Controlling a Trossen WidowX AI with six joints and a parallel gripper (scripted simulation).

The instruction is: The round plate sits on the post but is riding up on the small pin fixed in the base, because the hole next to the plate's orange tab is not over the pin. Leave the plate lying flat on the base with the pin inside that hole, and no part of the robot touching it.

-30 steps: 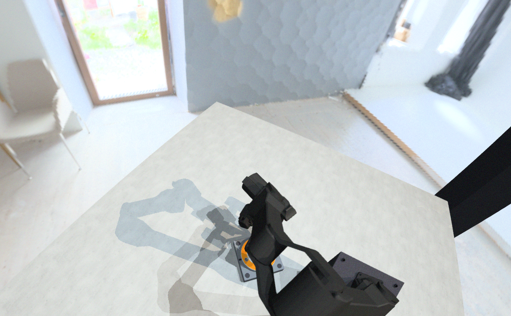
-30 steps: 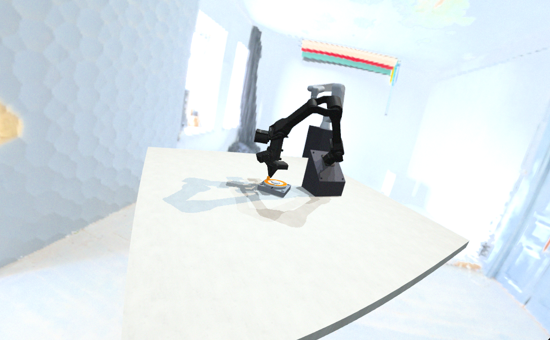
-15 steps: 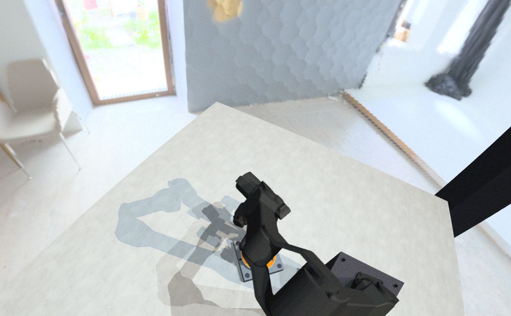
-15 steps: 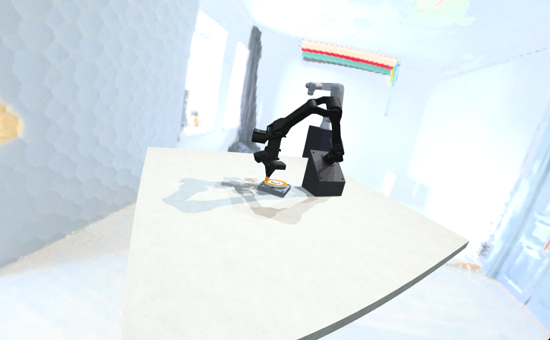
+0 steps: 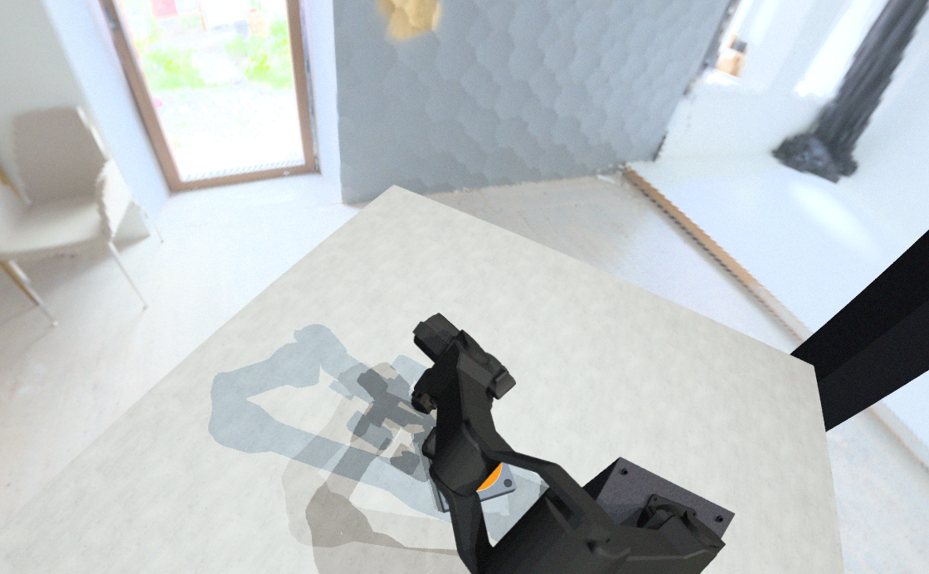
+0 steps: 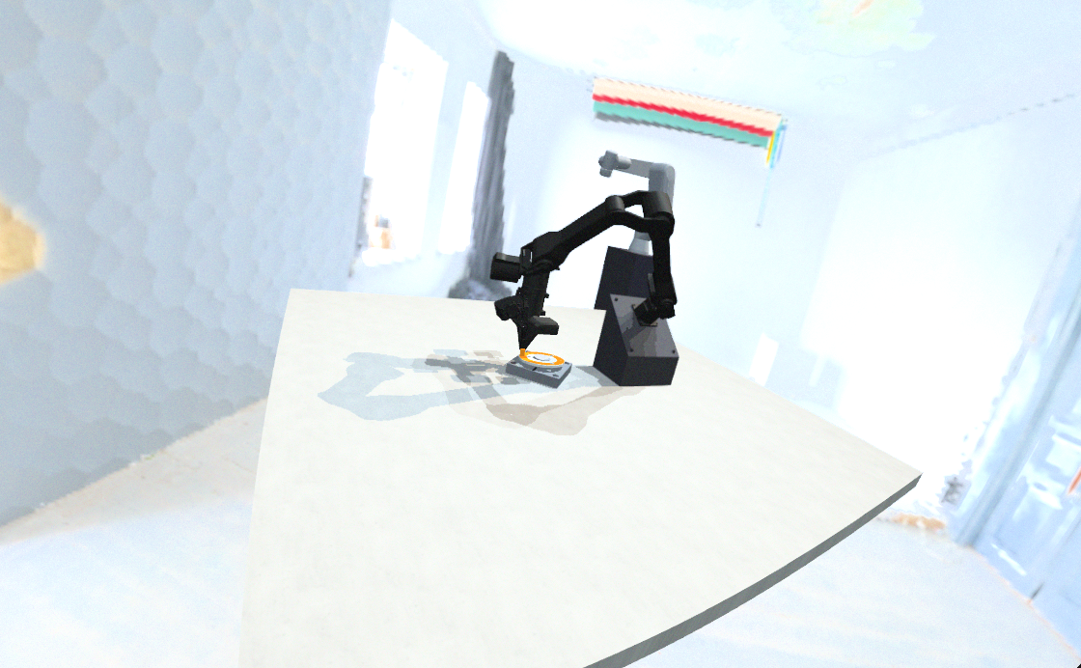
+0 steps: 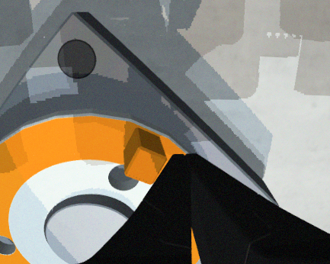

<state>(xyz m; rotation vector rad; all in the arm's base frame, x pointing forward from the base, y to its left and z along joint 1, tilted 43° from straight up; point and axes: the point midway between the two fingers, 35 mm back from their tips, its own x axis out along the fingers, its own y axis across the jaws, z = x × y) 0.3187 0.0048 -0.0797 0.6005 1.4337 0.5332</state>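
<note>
Pale blue hexagon-patterned wall fills the upper middle of the top view, with a wood-framed glass door at upper left and a white chair at far left. Below it spreads the off-white counter [image 5: 596, 371], crossed by grey shadows of the black six-joint arm [image 5: 464, 428].

From above, the arm covers nearly all of the grey square base [image 5: 503, 486]; only a sliver of the orange-rimmed round plate [image 5: 490, 476] shows at lower centre.

At centre frame in the exterior view, the plate [image 6: 540, 358] lies on the base [image 6: 538, 370] beside the dark robot pedestal [image 6: 635, 348], with the black gripper [image 6: 525, 342] pointing down at the plate's left edge.

Only the wrist view gives detail: the plate's small orange tab [image 7: 143, 156] stands at centre, a round hole [image 7: 122, 178] just left of it, the big central opening at lower left, and a dark corner hole [image 7: 77, 58] in the base at upper left. The jaws are together and hold nothing, their tip just beside the tab; contact cannot be judged.

No writing or labels are legible.
</note>
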